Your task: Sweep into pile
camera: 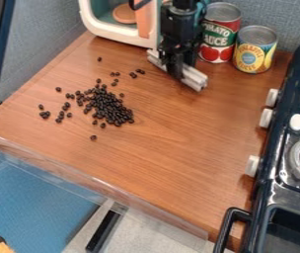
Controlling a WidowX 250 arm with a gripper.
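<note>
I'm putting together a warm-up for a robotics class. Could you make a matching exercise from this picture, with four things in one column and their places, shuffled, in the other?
Things
1. Dark beans
2. Stove
3. Light grey bar
4. Yellow-labelled can

Places
A. At the lower end of the gripper
B. Beside the red-labelled can
C. On the left part of the wooden counter, heaped with strays around
D. Along the right side of the view

Pairs: 1-C, 2-D, 3-A, 4-B

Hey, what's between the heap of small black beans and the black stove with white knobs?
From heap to stove, just bare brown wooden countertop in the camera view.
</note>
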